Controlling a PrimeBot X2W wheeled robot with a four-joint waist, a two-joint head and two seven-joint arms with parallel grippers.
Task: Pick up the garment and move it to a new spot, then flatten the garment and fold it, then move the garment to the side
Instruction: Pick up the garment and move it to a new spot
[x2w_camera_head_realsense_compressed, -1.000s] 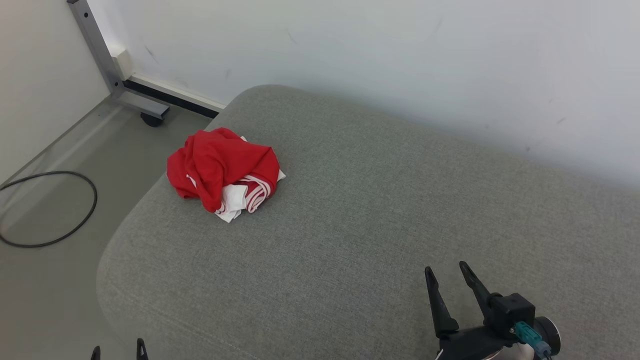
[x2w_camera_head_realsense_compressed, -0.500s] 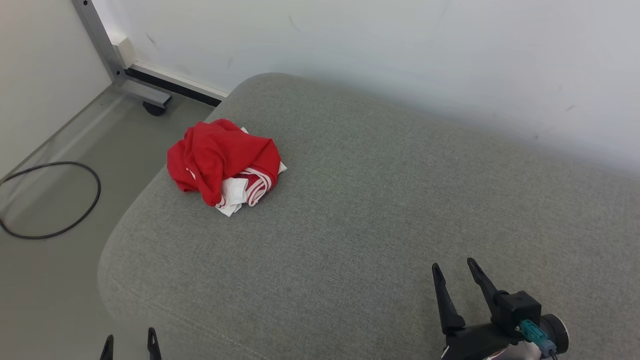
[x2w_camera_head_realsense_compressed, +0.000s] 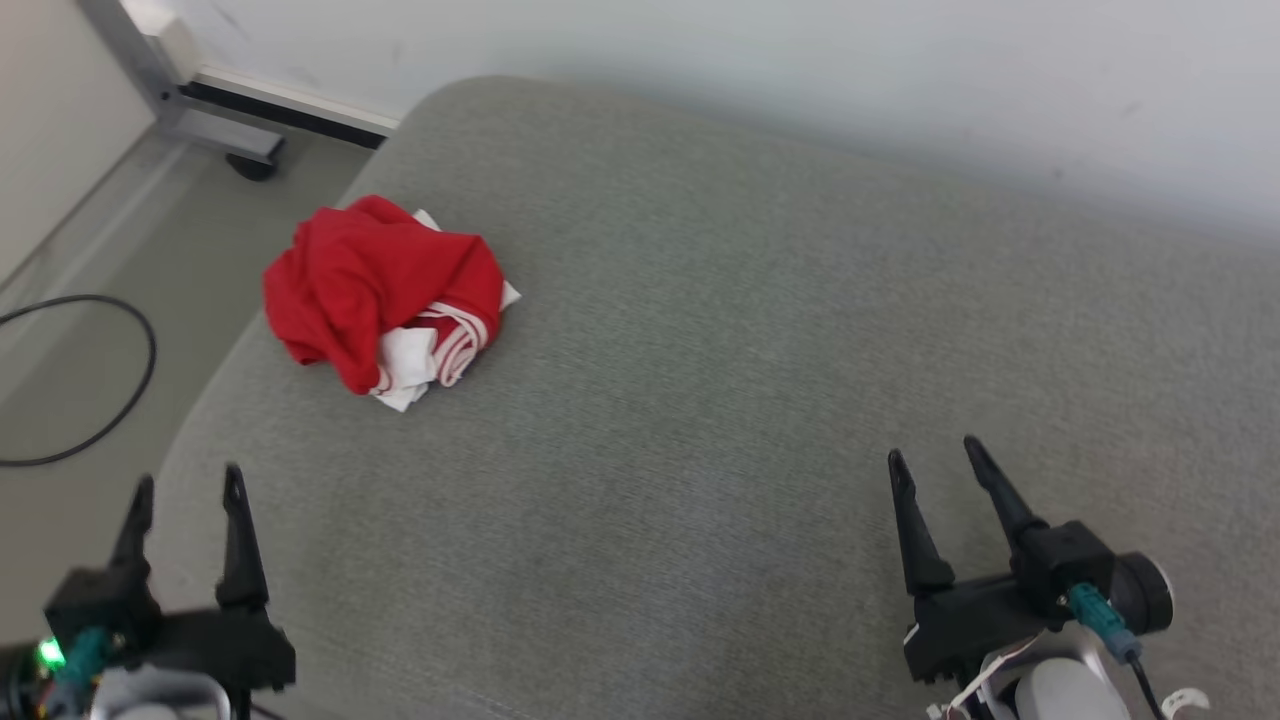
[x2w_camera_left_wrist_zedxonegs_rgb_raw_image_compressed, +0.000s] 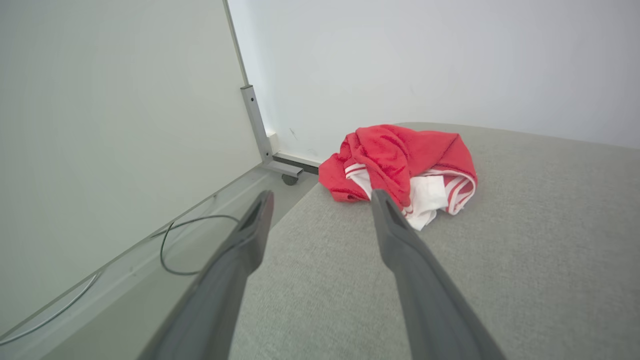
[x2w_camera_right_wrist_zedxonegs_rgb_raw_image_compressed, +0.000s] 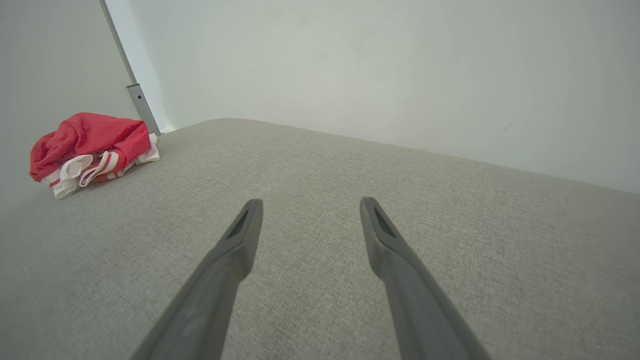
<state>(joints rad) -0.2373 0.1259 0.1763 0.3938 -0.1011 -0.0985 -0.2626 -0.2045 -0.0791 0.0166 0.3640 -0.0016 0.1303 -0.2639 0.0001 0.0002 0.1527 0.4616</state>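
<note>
A crumpled red garment (x2w_camera_head_realsense_compressed: 380, 285) (white trim showing) lies near the far left corner of the grey cushion (x2w_camera_head_realsense_compressed: 720, 360). The left gripper (x2w_camera_head_realsense_compressed: 188, 478) and right gripper (x2w_camera_head_realsense_compressed: 932, 450), jaws spread wide and holding nothing, hover at the near side, the left one nearer the garment.

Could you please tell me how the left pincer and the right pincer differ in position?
The left pincer straddles the grey cushion's left edge; the right pincer is well over the cushion. The left pincer is nearer the red garment, which lies farther ahead and to the right; the right pincer is far off to its side. Both are open and empty.
</note>
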